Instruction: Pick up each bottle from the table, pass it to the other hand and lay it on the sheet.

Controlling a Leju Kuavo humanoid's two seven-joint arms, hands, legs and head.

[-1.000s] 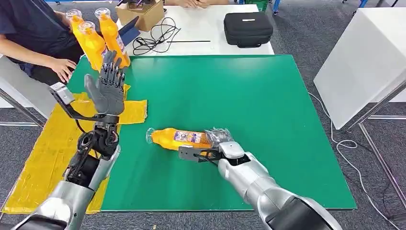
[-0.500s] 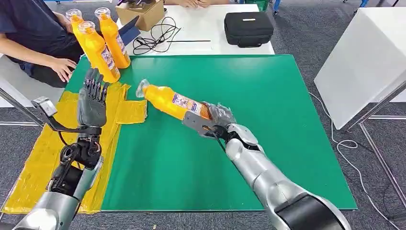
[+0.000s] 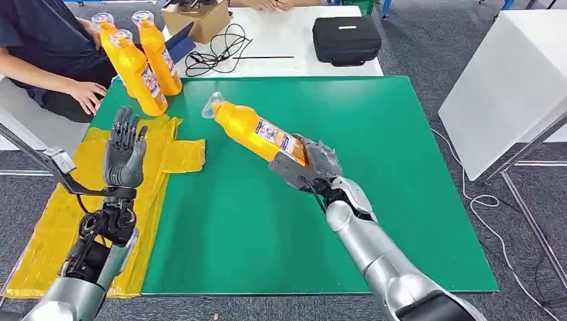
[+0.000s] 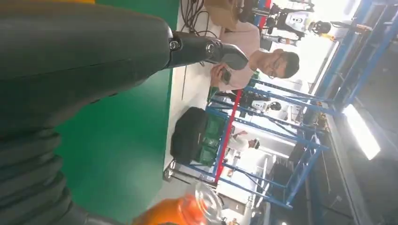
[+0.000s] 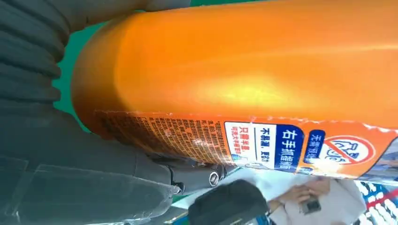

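Observation:
My right hand (image 3: pixel 309 165) grips the base of an orange bottle (image 3: pixel 256 130) and holds it above the green table (image 3: pixel 374 134), tilted with its clear cap toward the far left. Up close in the right wrist view the same bottle (image 5: pixel 263 79) shows its blue-and-white label. My left hand (image 3: pixel 124 154) is raised, palm up and fingers spread, over the yellow sheet (image 3: pixel 73 200), holding nothing. In the left wrist view the cap of the held bottle (image 4: pixel 199 211) shows at the edge. Several more orange bottles (image 3: pixel 140 63) stand upright at the table's far left corner.
A person (image 3: pixel 47 53) sits at the far left, one hand resting near the standing bottles. Behind the green table a white table carries a black case (image 3: pixel 346 40), a cardboard box (image 3: pixel 197 19) and black cables (image 3: pixel 217 50). A white panel (image 3: pixel 508 87) stands to the right.
My right hand has lifted the bottle off the table and carried it up and toward the far side. My left hand has dropped back and drifted left over the sheet.

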